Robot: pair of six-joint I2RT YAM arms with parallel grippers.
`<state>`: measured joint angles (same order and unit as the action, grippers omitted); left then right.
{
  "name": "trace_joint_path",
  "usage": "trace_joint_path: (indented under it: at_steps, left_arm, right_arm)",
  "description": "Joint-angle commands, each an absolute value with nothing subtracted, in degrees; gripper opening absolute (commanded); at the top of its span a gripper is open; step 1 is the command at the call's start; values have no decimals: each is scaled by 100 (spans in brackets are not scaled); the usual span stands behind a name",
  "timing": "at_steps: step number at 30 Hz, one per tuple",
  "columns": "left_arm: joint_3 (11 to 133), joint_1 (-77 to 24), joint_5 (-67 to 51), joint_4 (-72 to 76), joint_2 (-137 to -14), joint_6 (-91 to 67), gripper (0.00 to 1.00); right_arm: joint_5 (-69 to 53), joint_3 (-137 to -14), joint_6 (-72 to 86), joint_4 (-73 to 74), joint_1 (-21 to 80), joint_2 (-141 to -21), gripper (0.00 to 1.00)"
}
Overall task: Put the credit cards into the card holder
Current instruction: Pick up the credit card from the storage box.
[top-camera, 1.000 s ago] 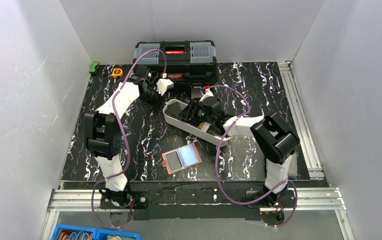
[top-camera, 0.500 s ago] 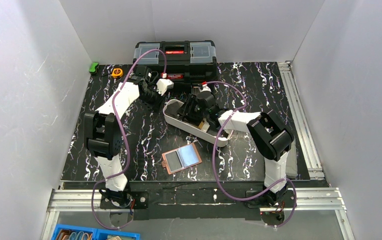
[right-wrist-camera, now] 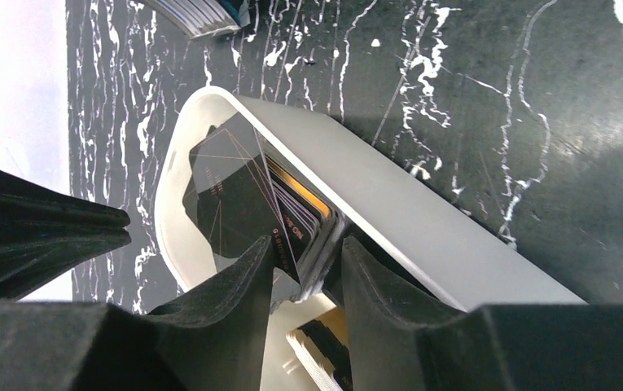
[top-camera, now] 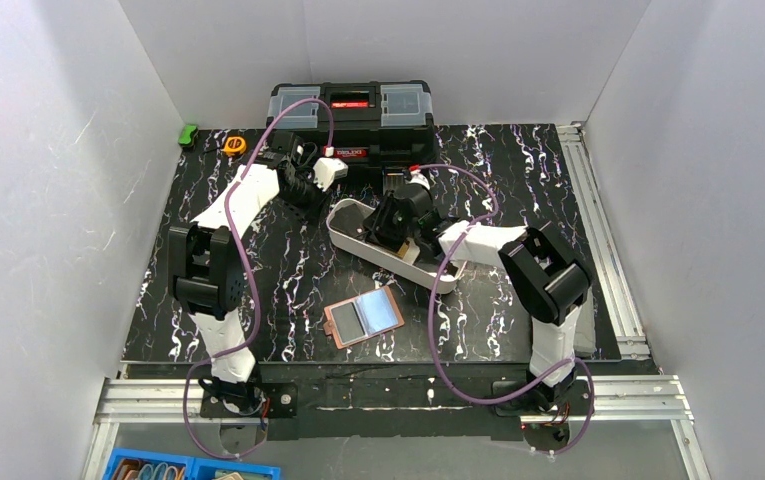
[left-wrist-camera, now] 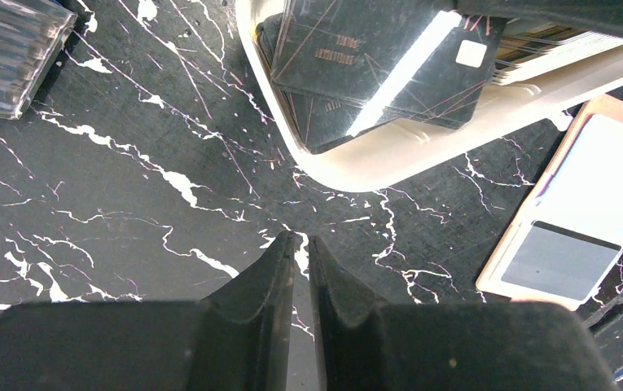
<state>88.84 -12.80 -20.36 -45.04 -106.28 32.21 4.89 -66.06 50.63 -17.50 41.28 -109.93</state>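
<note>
From above: the left gripper (top-camera: 324, 172) hangs over the far left of the black marbled table (top-camera: 528, 170), just in front of the toolbox (top-camera: 350, 112). The right gripper (top-camera: 396, 226) is down inside the long white tray (top-camera: 436, 277). The card holder (top-camera: 362, 316) lies open and flat near the front edge, well apart from both grippers, with a pale blue-grey card on its right half.

Left wrist camera now: the left gripper (left-wrist-camera: 300, 244) is all but closed, just a thin slit between its fingers and nothing in it, over bare table. The rounded end of the tray (left-wrist-camera: 357, 167) sits just beyond, with dark credit cards (left-wrist-camera: 373, 65) heaped inside. The card holder (left-wrist-camera: 528, 232) shows at the right.

Right wrist camera: the right gripper (right-wrist-camera: 308, 254) has its fingers part-way apart, one on each side of a tilted stack of credit cards (right-wrist-camera: 239, 191) leaning on the tray (right-wrist-camera: 397, 208) wall. Whether they are actually pinching the stack, I cannot tell.
</note>
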Motion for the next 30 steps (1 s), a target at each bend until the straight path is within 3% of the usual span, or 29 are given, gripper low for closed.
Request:
trace_joint_path:
  at_steps: [1,20,27,30]
  left_arm:
    - [8969,-1247,-2188,-4696,-10222,3261,11]
    - [8957,-1248,-2197,-4715,-10206,3256,11]
    - [8985,-1248,-2195,-4730,-10214,3261,11]
    - [9003,-1247,-2197,-4735,-10222,3259,11]
  right_arm:
    - [950,-6302,4921,-1357,4104,-10612,42]
    - [590,-5768,5162,-2287,4060,-10281,39]
    - [473,-5288,5148,-3024,3921,-10038,58]
    - [123,-5383,5027,-3161,3844,-10147,60]
